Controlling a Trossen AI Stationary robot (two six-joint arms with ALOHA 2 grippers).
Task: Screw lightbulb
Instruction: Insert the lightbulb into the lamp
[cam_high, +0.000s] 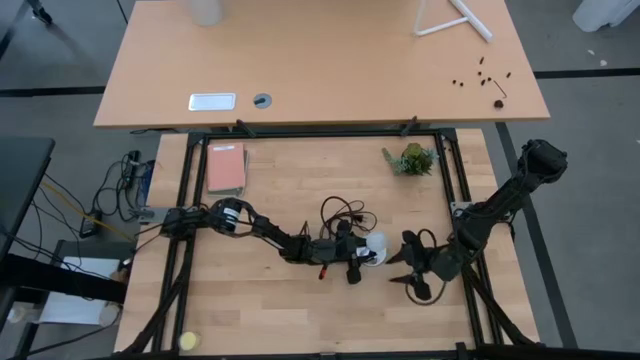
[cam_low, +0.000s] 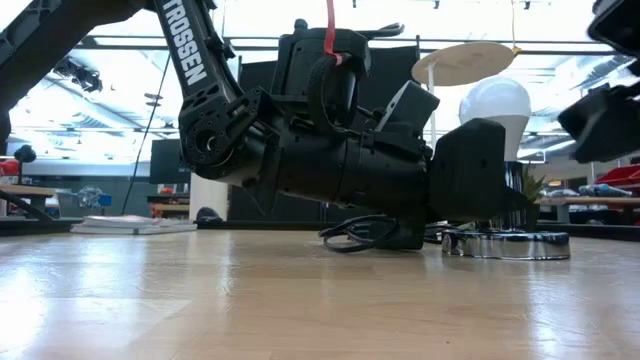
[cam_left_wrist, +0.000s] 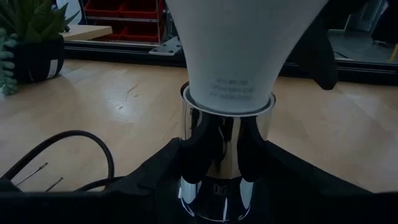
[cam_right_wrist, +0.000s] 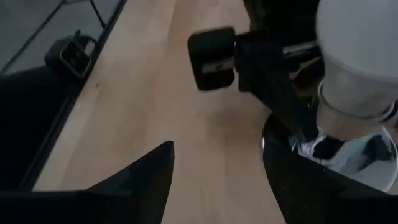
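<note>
the lightbulb (cam_low: 494, 103) is standing upright in the socket (cam_low: 506, 243), glass end up, near the middle of the worktop (cam_high: 330, 310). in the left wrist view its white neck (cam_left_wrist: 231, 74) is sitting inside the rim of the socket's chrome collar (cam_left_wrist: 219, 162).

the left gripper (cam_high: 362, 256) is lying low across the worktop from the left side, with its fingers (cam_left_wrist: 186, 162) reaching to either side of the chrome collar. the jaws are standing about half open, closing around the collar; the fingers are appearing to touch the chrome, but firm contact cannot be told. in the low view the left gripper's black body is hiding the lower part of the lightbulb.

the right gripper (cam_high: 415, 270) is hanging just beside the lightbulb on its right side, apart from it. its jaws are standing partly open and are holding nothing; in the right wrist view bare wood is showing between the two dark fingers (cam_right_wrist: 146, 177), and the lightbulb is showing off to one side.

a black cord (cam_high: 340, 212) is lying in loops on the worktop just behind the socket. a small potted plant (cam_high: 412, 159) is standing near the far right edge. a pink book (cam_high: 226, 168) is lying near the far left corner. a yellow ball (cam_high: 188, 341) is resting at the near left corner.
</note>
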